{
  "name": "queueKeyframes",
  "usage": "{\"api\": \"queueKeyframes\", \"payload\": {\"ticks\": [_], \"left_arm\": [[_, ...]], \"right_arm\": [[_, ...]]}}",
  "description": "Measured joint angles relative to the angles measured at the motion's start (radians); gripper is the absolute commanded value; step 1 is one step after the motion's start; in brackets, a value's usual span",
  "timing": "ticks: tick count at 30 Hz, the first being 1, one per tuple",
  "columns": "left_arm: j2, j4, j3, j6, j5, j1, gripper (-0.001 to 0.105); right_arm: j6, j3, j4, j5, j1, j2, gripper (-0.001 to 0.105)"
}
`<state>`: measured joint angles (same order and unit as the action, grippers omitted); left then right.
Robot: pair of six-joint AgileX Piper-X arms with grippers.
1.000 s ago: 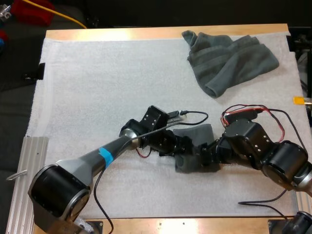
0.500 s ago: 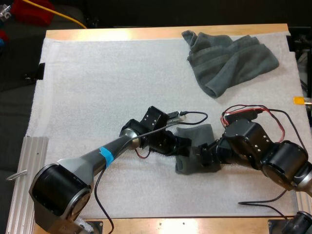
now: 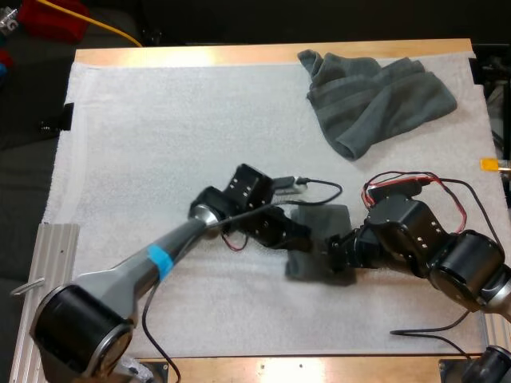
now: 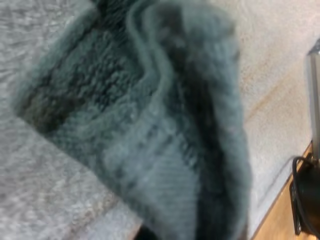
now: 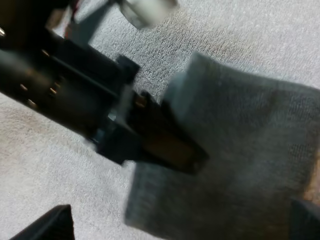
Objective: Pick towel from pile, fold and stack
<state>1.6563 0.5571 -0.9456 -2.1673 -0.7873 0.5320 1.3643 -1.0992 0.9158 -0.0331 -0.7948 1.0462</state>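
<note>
The small folded towel [image 3: 323, 219] hangs from the left gripper, well apart from the crumpled towel [image 3: 379, 96], its long side pointing roughly toward it. The right gripper [image 3: 335, 249] is spread wide at its edge. The left gripper [image 3: 306, 239] is closed on it and holds it.

white mat [image 3: 160, 136] on wooden table [image 3: 239, 54] | metal rail [image 3: 53, 249] at left edge
</note>
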Motion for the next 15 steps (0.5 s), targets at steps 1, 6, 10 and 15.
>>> {"api": "queueKeyframes", "payload": {"ticks": [1, 6, 10, 15], "left_arm": [[-0.005, 0.026, -0.010, 0.029, -0.003, -0.017, 0.000], [-0.024, 0.189, -0.059, 0.170, -0.006, -0.123, 0.000], [-0.025, 0.336, -0.096, 0.298, 0.036, -0.200, 0.000], [-0.025, 0.467, -0.119, 0.429, 0.153, -0.285, 0.000]], "right_arm": [[0.000, 0.000, 0.000, 0.000, 0.000, 0.000, 0.081], [0.000, 0.000, 0.000, 0.000, 0.000, 0.000, 0.081], [0.000, 0.000, 0.000, 0.000, 0.000, 0.000, 0.081], [0.000, 0.000, 0.000, 0.000, 0.000, 0.000, 0.081]]}}
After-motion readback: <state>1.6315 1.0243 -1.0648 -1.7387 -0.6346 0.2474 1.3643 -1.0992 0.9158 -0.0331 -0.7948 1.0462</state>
